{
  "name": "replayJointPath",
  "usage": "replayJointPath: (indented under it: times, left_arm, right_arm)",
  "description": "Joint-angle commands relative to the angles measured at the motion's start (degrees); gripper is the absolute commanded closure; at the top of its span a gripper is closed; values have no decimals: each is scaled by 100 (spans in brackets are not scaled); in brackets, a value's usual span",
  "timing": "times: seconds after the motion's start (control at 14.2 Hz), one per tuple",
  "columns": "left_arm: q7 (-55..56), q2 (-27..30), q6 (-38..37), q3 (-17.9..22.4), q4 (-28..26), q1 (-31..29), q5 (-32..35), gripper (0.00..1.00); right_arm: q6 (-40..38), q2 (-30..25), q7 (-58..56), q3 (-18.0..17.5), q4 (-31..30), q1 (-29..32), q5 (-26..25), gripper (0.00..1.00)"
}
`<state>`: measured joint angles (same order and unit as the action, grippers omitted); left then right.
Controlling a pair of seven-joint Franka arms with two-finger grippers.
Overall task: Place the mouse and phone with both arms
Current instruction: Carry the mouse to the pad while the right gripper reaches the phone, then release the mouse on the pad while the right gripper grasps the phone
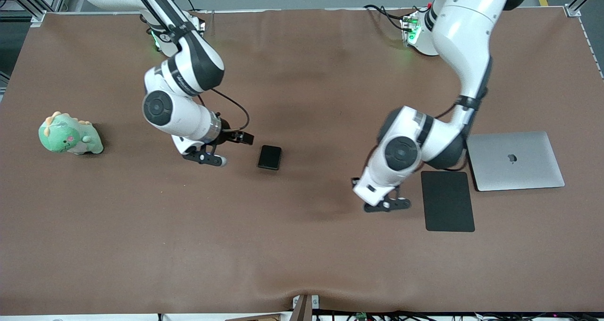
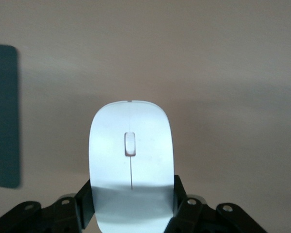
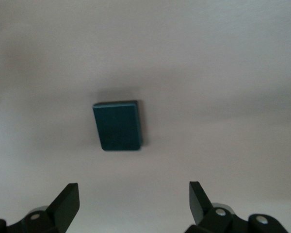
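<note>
Right arm (image 1: 181, 82) reaches out from its base at the desk's robot-side edge, elbow folded, wrist bent down toward the middle of the desk; right gripper (image 1: 207, 158) hangs well above the surface, fingers (image 3: 68, 201) spread wide with nothing between them. Left arm (image 1: 460, 47) comes down from its own base, forearm doubled back, left gripper (image 1: 388, 205) low over the desk, its fingers (image 2: 184, 206) clamped on the mouse (image 2: 131, 165).
</note>
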<state>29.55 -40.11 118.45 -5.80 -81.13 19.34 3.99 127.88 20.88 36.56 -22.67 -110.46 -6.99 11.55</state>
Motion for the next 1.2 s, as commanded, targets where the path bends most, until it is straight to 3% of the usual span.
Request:
replayJointPath:
  times: [0.0,0.14,0.21,0.49,0.99,1.06,1.13]
  left_arm:
    - [-667,117,-41,-79,-350,-560,154,81]
    - [-1343,100,11,-88,-421,-1070,154,81]
    - [-1669,82,20,-88,-421,-1290,154,81]
    - [-2515,-163,520,-88,-500,-1924,154,82]
    - [-2973,-595,776,-70,-509,-2039,180,81]
    - [-2973,-595,785,-70,-509,-2039,242,75]
    - [-2973,-612,785,-70,-509,-2039,286,62]
  right_arm:
    - [517,590,580,-421,95,75,-957,0]
    - [754,942,589,-598,121,93,-1636,0]
    - [938,1066,589,-624,121,93,-1699,0]
    - [1283,1462,589,-721,148,93,-1726,0]
    - [1494,1779,589,-739,262,93,-1718,0]
    - [1520,1805,589,-739,262,84,-1726,0]
    - [1625,1831,589,-739,262,75,-1726,0]
